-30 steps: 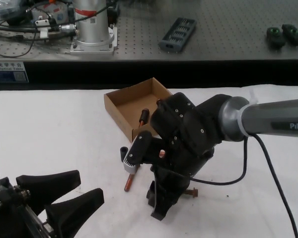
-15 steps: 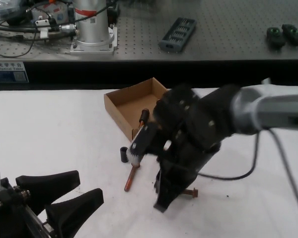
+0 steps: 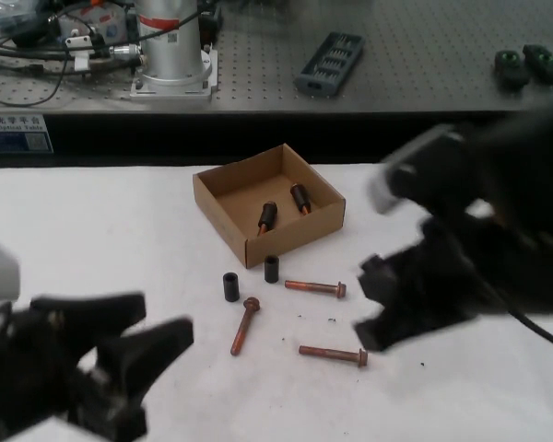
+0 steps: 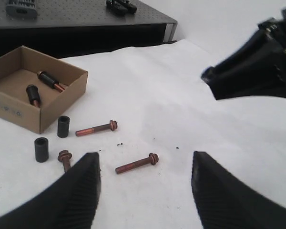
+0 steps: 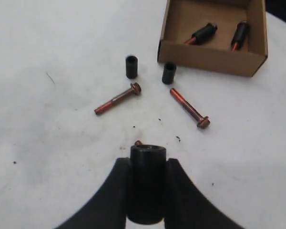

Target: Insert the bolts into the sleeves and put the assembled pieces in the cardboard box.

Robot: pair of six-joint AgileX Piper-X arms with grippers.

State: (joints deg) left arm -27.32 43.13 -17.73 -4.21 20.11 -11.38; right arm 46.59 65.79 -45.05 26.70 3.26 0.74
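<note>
Right arm (image 3: 479, 239) has swung off the bolts toward the right edge of the bench (image 3: 92, 239); all 3 bolts now lie uncovered.

- Right gripper (image 5: 148, 164): clamped on 1 sleeve (image 5: 148, 191), held upright, bore facing up.
- Left gripper (image 4: 147, 157): fingers wide apart, nothing held; sits at the near left corner.
- Box (image 3: 295, 232): mid-bench, toward the far edge; holds 2 assembled pieces (image 3: 268, 216), lying flat.
- Loose sleeves (image 3: 230, 286): 2, upright, just beside the box's near wall.
- Bolts: 3, flat on the white covering. Near bolt (image 3: 333, 353) lies along the near edge, head toward the right edge, between the 2 grippers and straight ahead of the left one.
- Key relation: its long axis runs across the left gripper's gap, so a pinch probably needs a wrist turn first.
- Room: the near bolt lies well apart from the other 2; surface flat, with a few dark specks.
</note>
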